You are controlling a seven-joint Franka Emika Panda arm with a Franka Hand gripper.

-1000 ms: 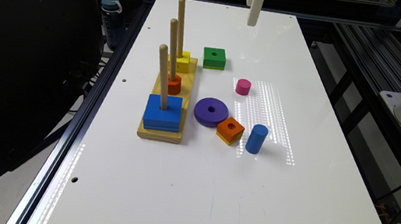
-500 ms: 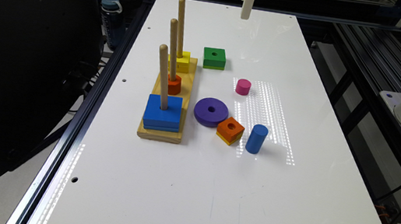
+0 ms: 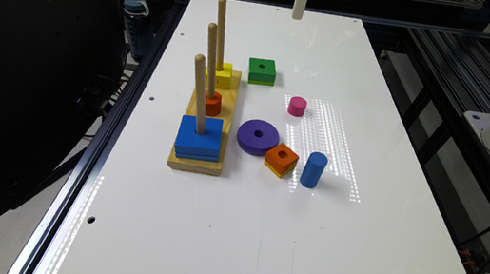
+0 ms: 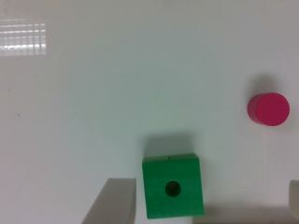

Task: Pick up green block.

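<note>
The green block (image 3: 262, 70) lies flat on the white table (image 3: 260, 235), its round hole facing up, just beside the far end of the wooden peg board. My gripper (image 3: 299, 6) hangs high above the table's far end, well above the block. In the wrist view the green block (image 4: 173, 191) sits between the spread fingers, close to one pale finger (image 4: 114, 201), with table showing all around it. The gripper (image 4: 208, 185) is open and holds nothing.
A wooden peg board (image 3: 206, 122) carries a blue square (image 3: 198, 137), an orange piece (image 3: 213, 102) and a yellow block (image 3: 219, 75). A pink cylinder (image 3: 297, 106), purple ring (image 3: 258, 136), orange block (image 3: 281, 159) and blue cylinder (image 3: 313, 169) lie nearby. A black monitor (image 3: 19, 67) stands off the table at the exterior view's left.
The gripper has drifted toward the exterior view's left and a little farther up the picture. The blocks have not moved.
</note>
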